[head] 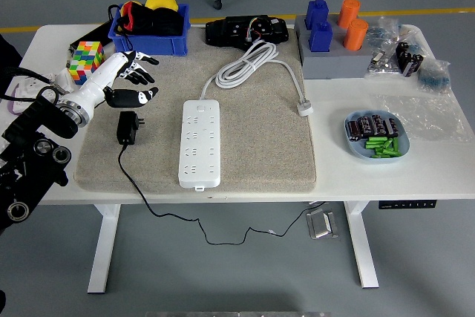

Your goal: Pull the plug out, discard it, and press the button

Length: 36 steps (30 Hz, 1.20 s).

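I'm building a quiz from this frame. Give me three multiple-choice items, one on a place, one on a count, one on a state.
1. Where does the black plug lie?
A. in the power strip
B. on the mat, left of the strip
C. in the blue bin

2. How many orange cylinders stand on the grey base?
A. one
B. two
C. four

3. The left hand is
A. open, holding nothing
B. closed on the plug
C. pressing the strip

Answers: 1 B, the plug lies on the mat beside the strip; 2 B, two show; 3 A, fingers spread above the plug.
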Motion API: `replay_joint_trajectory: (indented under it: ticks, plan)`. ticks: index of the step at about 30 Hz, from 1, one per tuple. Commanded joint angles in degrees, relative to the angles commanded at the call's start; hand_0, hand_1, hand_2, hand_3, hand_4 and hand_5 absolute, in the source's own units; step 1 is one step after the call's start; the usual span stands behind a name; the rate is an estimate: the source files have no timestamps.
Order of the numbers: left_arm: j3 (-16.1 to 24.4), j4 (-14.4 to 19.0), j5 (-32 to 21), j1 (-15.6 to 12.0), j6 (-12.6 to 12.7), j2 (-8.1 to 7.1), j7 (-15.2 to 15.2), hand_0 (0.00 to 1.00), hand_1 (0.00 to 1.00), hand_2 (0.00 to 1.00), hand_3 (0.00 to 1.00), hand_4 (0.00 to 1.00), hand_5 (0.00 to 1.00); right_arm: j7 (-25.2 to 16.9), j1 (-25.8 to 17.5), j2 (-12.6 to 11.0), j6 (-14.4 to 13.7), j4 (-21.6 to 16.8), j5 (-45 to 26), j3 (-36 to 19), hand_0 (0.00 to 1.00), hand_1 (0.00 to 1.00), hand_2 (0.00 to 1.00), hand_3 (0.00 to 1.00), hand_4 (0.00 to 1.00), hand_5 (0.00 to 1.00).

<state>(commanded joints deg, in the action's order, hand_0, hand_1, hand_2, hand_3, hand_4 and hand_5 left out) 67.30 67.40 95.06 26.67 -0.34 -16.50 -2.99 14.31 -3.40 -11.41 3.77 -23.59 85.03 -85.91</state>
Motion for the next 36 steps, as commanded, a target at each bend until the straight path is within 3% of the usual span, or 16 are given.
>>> replay_joint_trajectory:
  ticks: [1,6,7,36]
  plan:
    - [0.64,0.2,0.26,-0.4,0.06,0.17,0.2,0.917,0.947,0.87,0.908,0.894,0.319,-0.01,0.02,0.01,-0.02,-0.02,-0.01,-0.06,0.767,0.729,0.724,0.713,0.883,0.658]
    - [3.1,0.93,1.03,-1.54,-0.06,0.72,0.22,0.917,0.947,0.87,0.908,0.894,0.319,0.0,0.1,0.06,0.02,-0.01,0.01,-0.13,0.767,0.729,0.724,0.713,0.883,0.658]
    - [3.32,1.03,1.08,-1.62,-0.24,0.72,0.06,0.932,0.955,0.889,0.93,0.935,0.387,-0.01,0.12,0.05,0.02,-0.05,-0.04,-0.09,0.767,0.729,0.724,0.713,0.883,0.658]
    - [4.67,1.33,1.85,-1.86,-1.21,0.79,-1.29,0.914,0.916,0.862,0.918,0.922,0.348,-0.01,0.33,-0.09,0.04,-0.03,-0.15,0.46,0.767,0.729,0.724,0.713,0.883,0.658]
